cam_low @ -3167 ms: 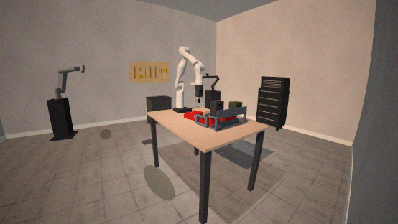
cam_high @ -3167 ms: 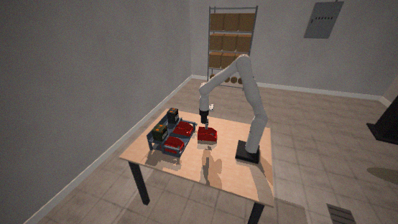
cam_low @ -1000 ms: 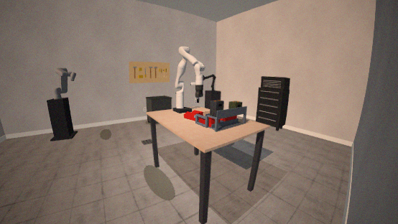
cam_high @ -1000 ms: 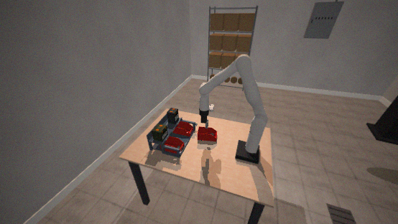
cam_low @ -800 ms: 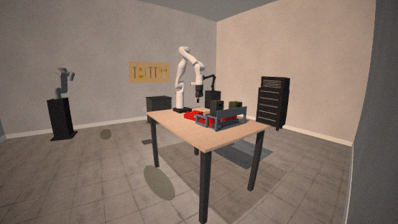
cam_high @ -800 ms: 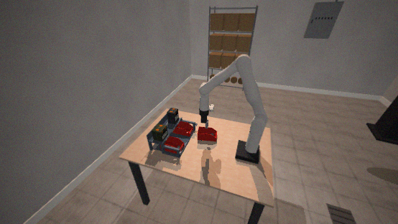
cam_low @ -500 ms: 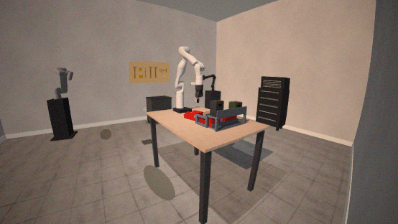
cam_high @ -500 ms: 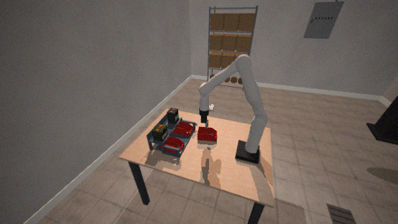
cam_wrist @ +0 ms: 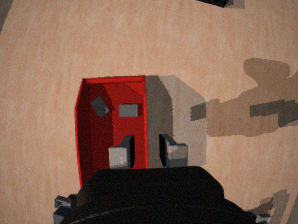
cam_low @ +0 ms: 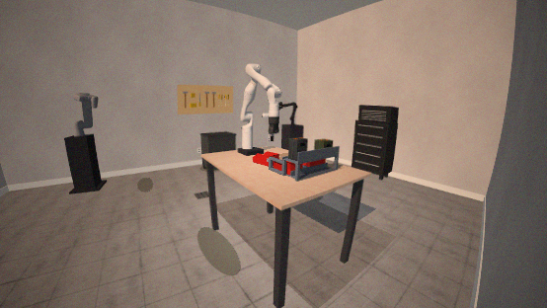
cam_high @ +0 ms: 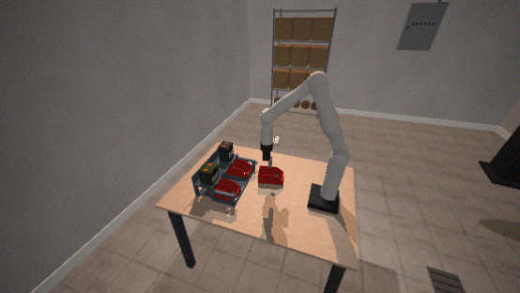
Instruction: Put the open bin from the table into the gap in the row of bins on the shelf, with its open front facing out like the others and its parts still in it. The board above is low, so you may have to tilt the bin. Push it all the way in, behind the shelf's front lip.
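Note:
The open red bin (cam_high: 270, 176) sits on the table to the right of the shelf (cam_high: 224, 177). In the wrist view the bin (cam_wrist: 113, 123) holds two small grey parts (cam_wrist: 128, 110). My gripper (cam_high: 269, 162) hangs straight down just above the bin. It is open. In the wrist view its fingers stand on either side of the bin's right wall, without touching it. Two red bins (cam_high: 239, 167) (cam_high: 227, 188) sit on the shelf's lower level under a low board. From the exterior view the gripper (cam_low: 271, 133) is above the red bin (cam_low: 263, 158), behind the shelf (cam_low: 304, 164).
Two dark boxes (cam_high: 225, 150) (cam_high: 208, 173) stand on the shelf's top board. The table edge runs close behind the shelf.

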